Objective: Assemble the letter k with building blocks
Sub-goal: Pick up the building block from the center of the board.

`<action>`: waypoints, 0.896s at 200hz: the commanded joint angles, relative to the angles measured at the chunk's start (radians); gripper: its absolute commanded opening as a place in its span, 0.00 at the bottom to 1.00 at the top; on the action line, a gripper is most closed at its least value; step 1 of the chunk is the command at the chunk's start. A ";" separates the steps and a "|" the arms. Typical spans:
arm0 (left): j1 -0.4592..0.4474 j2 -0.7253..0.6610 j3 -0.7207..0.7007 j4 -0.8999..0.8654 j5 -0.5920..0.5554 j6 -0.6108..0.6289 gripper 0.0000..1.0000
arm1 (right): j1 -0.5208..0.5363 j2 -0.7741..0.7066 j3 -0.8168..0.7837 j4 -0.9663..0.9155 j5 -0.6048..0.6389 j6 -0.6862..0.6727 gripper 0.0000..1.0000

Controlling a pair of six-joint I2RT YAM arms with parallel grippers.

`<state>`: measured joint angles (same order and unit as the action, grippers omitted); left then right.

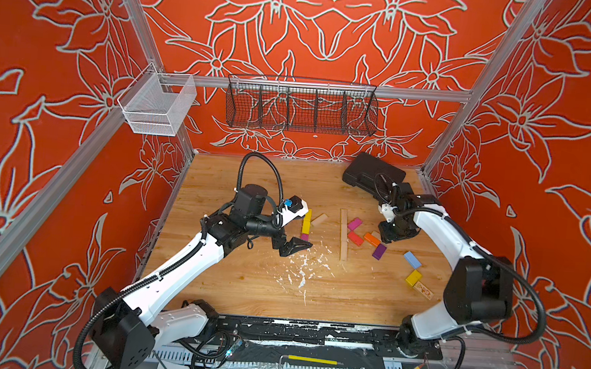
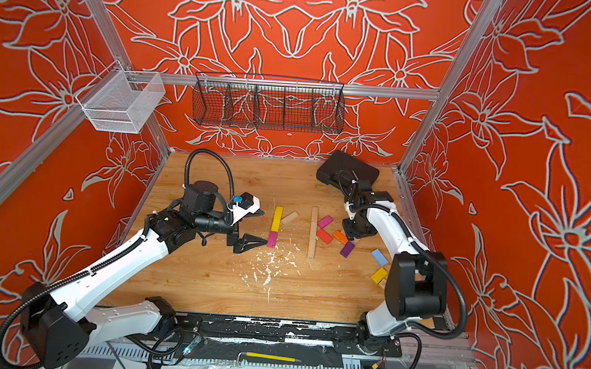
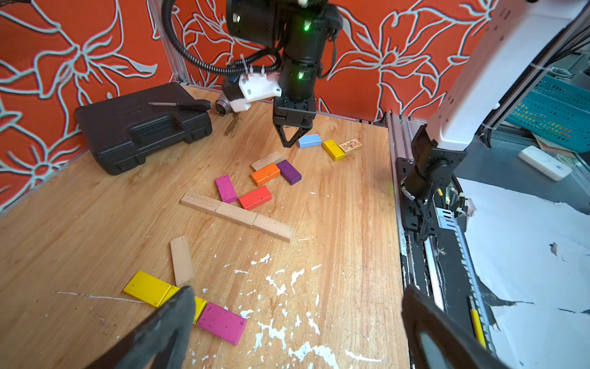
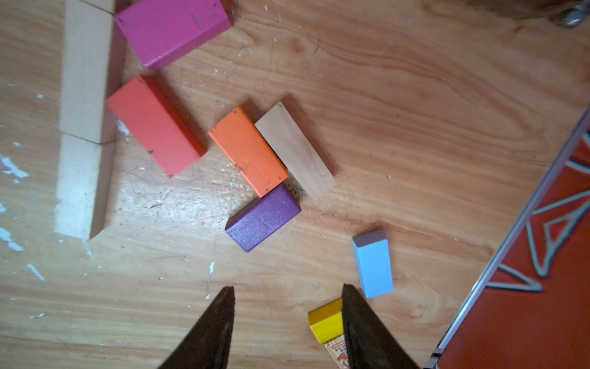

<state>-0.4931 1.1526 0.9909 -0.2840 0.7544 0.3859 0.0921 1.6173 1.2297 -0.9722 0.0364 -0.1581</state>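
- Showing the letter part-built: a stem (image 1: 343, 235) of three plain blocks is laid end to end on the wooden table (image 1: 237, 281), and a magenta block (image 1: 354, 224) and a red block (image 1: 355, 238) are splayed from its middle, each meeting it.
- An orange block (image 1: 371, 239) is set just past the red one. A purple block (image 1: 379, 251) lies askew at its far end, and a plain wood block (image 4: 295, 150) is pressed along its long side.
- The two slanting arms are judged to be the step in hand. The upper arm is only one block long and the lower one is not yet straight.
- A loose piece is called for next, perhaps the light blue block (image 1: 412, 259) or the yellow block (image 1: 413, 278) beside the printed block (image 1: 425, 292). It is to be lined up beyond the magenta one without the stem being nudged.
- The right gripper (image 4: 288, 286) is held above the orange and purple pieces. Its jaws are parted partway, nothing is gripped and nothing is touched.
- The left gripper (image 3: 298, 289) is spread fully wide and empty, poised over a separate row (image 2: 276, 225) of yellow and magenta blocks. Contact there cannot be told.
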 commanded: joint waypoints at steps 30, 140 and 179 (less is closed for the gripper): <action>-0.005 0.004 0.009 -0.011 0.014 0.030 0.98 | -0.040 0.101 0.002 0.092 0.053 -0.054 0.55; -0.004 0.030 0.012 -0.023 -0.006 0.037 0.97 | -0.057 0.229 0.013 0.135 0.089 -0.043 0.55; -0.004 0.035 0.012 -0.027 -0.017 0.043 0.97 | -0.057 0.276 0.053 0.131 0.065 -0.049 0.55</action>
<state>-0.4931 1.1812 0.9909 -0.3000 0.7391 0.4046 0.0380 1.8465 1.2522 -0.8330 0.1055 -0.1810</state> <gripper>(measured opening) 0.975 0.552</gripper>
